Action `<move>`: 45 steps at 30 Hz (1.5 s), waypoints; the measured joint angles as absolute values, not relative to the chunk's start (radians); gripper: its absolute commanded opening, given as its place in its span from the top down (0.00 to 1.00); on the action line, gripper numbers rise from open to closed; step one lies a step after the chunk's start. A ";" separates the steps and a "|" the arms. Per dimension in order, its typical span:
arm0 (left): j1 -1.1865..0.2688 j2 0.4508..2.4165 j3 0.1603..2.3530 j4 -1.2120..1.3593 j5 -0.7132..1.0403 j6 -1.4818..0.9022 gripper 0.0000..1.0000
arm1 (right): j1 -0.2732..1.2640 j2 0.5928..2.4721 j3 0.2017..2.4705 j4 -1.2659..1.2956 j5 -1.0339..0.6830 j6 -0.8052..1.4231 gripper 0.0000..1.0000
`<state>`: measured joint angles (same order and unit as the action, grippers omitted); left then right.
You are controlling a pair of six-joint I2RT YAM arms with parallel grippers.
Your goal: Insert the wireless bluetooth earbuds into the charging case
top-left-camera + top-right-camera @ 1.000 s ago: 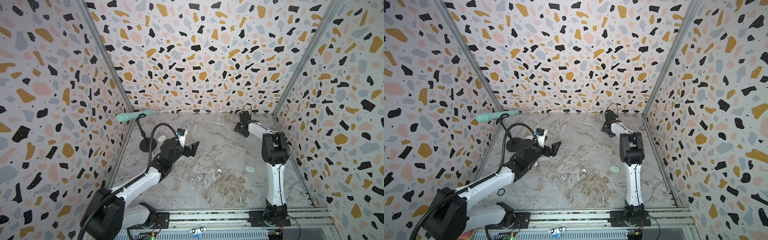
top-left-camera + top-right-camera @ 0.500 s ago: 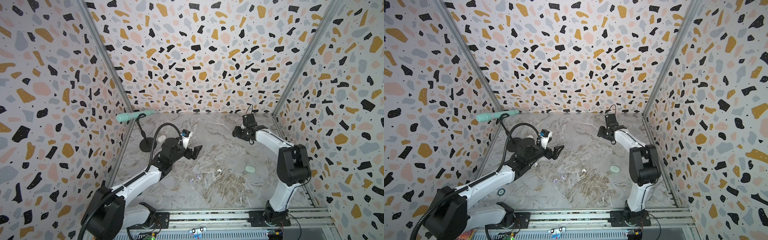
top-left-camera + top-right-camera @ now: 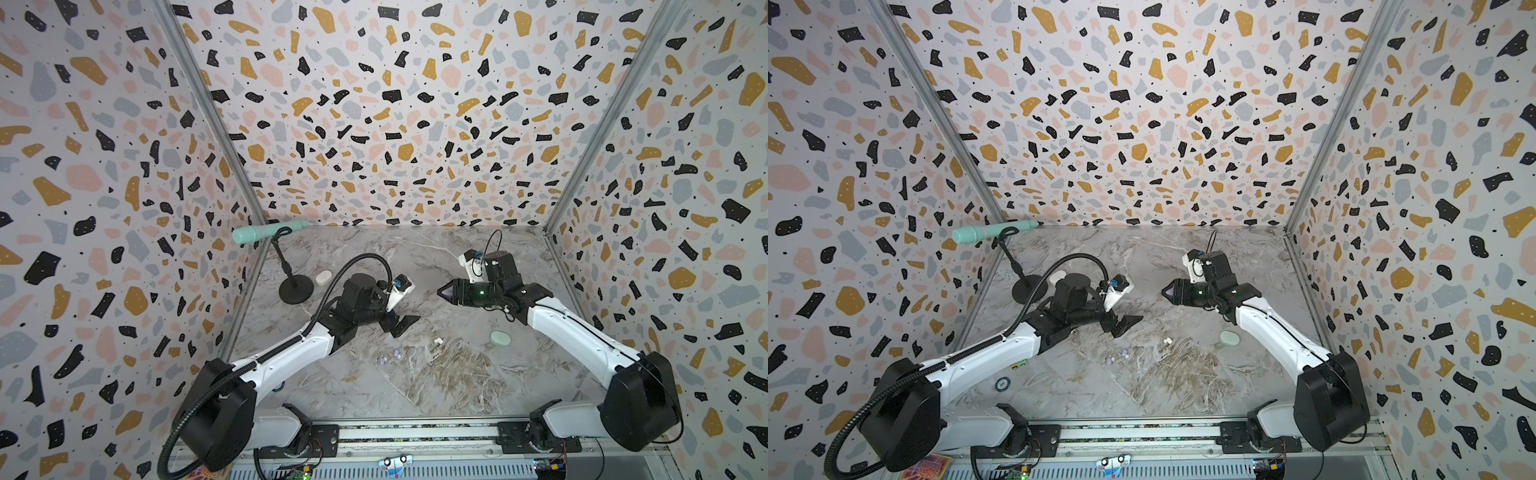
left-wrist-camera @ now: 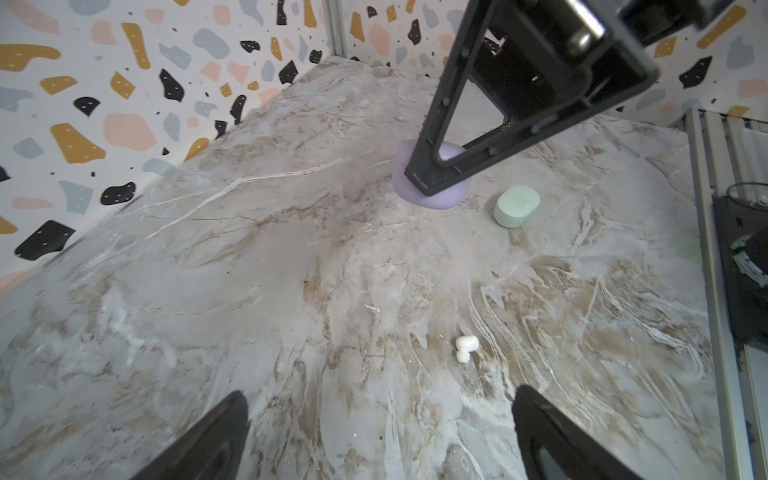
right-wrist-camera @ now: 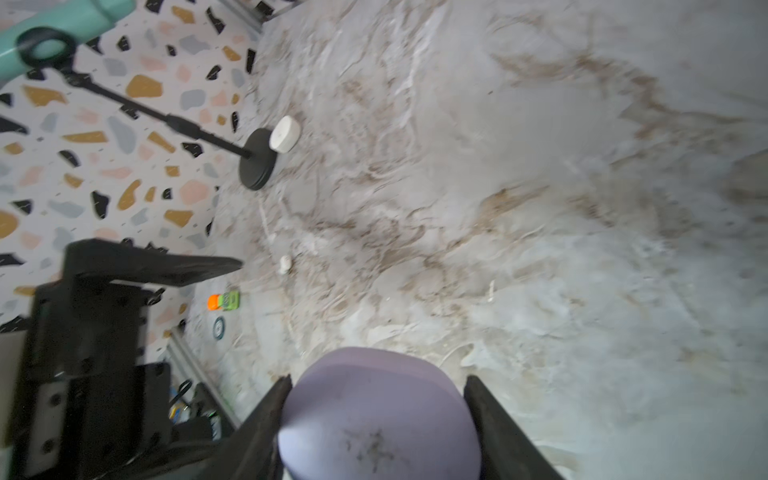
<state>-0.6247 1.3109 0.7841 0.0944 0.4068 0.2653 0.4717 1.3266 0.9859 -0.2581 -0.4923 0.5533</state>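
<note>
**Lavender case in the grip, buds not yet picked**

The right gripper [image 3: 442, 293] is clamped part-way closed on the smooth lavender pebble-shaped plastic charging case [image 5: 376, 415], one finger on each side, holding it clear of the marble-patterned table [image 4: 257, 257]. The case looks shut. The left gripper [image 4: 380, 409] stands fully spread and empty, its tips facing the right gripper's across a gap.

The tiny white plastic earbud [image 4: 466, 347] lies on the table just ahead of the left gripper's spread fingers. The two tiny lavender earbuds [image 3: 397, 354] lie close together below it, on the side toward the arm bases. A mint-green pebble case [image 4: 516, 205] sits beneath the right arm, and a white one [image 5: 284, 134] lies close beside the black microphone stand base [image 5: 257, 166] behind the left gripper.

This looks like the fetch-the-case step. Next, the case probably needs steadying and opening before the matching lavender buds can go in.

No brand reads on any case; the round badge [image 3: 1002, 383] beside the left arm is too small to read.
</note>
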 measured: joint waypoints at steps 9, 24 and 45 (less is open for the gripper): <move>-0.678 1.305 0.759 0.086 0.471 0.365 0.04 | 0.609 1.291 0.913 -0.188 -0.612 0.628 0.39; -0.698 1.285 0.736 0.108 0.519 0.389 0.26 | 0.662 1.325 0.913 -0.118 -0.653 0.674 0.38; -0.702 1.280 0.735 0.128 0.518 0.389 0.45 | 0.664 1.328 0.913 -0.078 -0.667 0.739 0.38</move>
